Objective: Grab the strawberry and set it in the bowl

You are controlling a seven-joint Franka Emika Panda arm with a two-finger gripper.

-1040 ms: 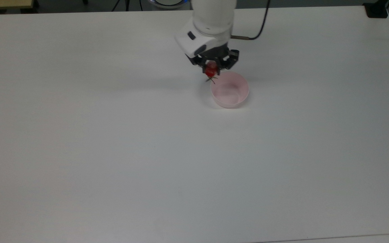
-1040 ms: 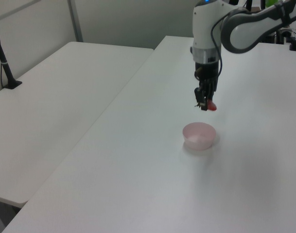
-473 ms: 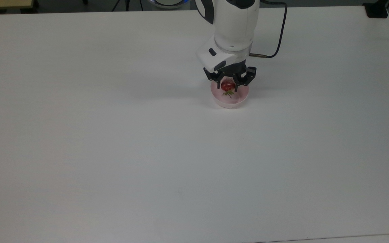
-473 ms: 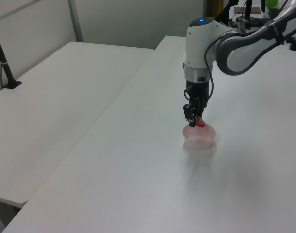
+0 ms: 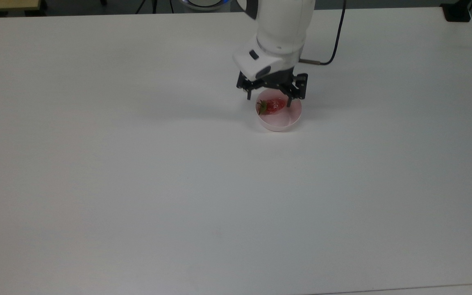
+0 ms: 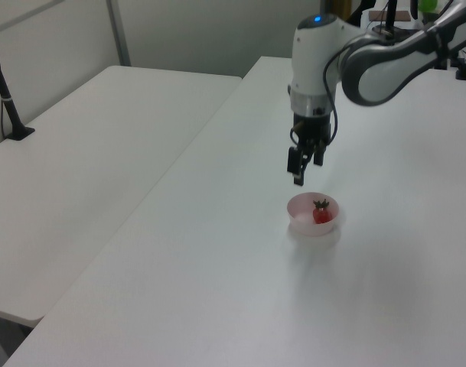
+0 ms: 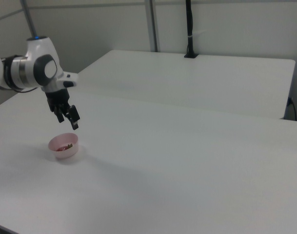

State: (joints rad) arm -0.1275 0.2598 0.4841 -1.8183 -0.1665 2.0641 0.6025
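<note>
White and matte, the broad worktop (image 5: pixel 137 184) carries little besides the task's two things. Above it the glossy white arm (image 6: pixel 370 61) ends in a black tool (image 5: pixel 269 97) that half a second ago pinched the fruit low over the pink rim; now the tool has lifted clear, fingers spread apart and holding nothing, hanging just above the bowl's far edge in the top view. The bowl (image 5: pixel 281 122), a small round cup of smooth pale pink plastic, has not shifted. Inside it lies the strawberry (image 5: pixel 275 105), glossy red, tipped on its side with the green leafy cap toward the top view's left; the left view shows it (image 6: pixel 321 215) resting within the walls. By that evidence the placing looks done, and only the arm's retreat remains.
</note>
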